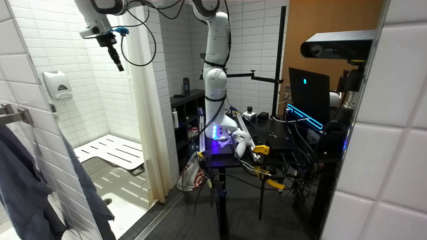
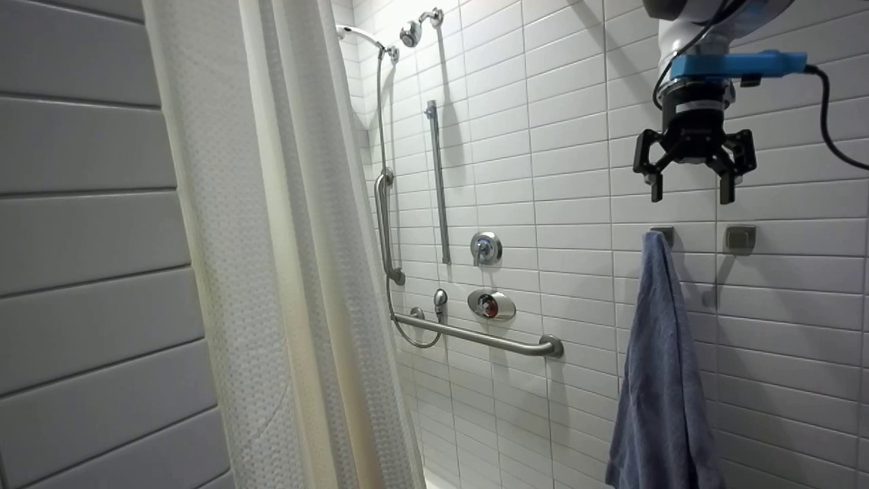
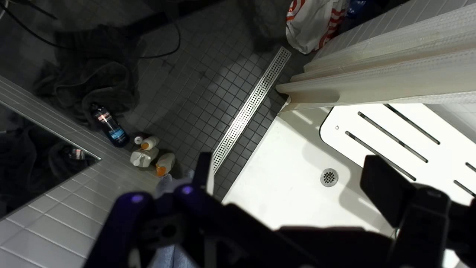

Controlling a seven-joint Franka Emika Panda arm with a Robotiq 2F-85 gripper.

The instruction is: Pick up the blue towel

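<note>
The blue towel [image 2: 658, 380] hangs in long folds from a metal hook [image 2: 664, 234] on the white tiled wall. In an exterior view, the towel [image 1: 23, 186] also shows at the left edge. A second blue-grey stretch beyond the tile edge there may be its reflection; I cannot tell. In the wrist view, a strip of towel [image 3: 163, 257] shows at the bottom, mostly behind the gripper. My gripper [image 2: 691, 195] is open and empty, pointing down, above the towel's top and slightly right of it in that view. The gripper [image 1: 119, 68] also shows upper left, and its fingers [image 3: 288, 165] are wide apart in the wrist view.
A second hook [image 2: 740, 239] sits right of the towel. A grab bar [image 2: 489, 339] runs along the wall. A pale curtain [image 1: 150, 116] hangs beside a white slatted bench [image 1: 113, 151]. Several bottles [image 3: 109, 124] stand low by the wall. The arm's table [image 1: 230, 161] holds a laptop.
</note>
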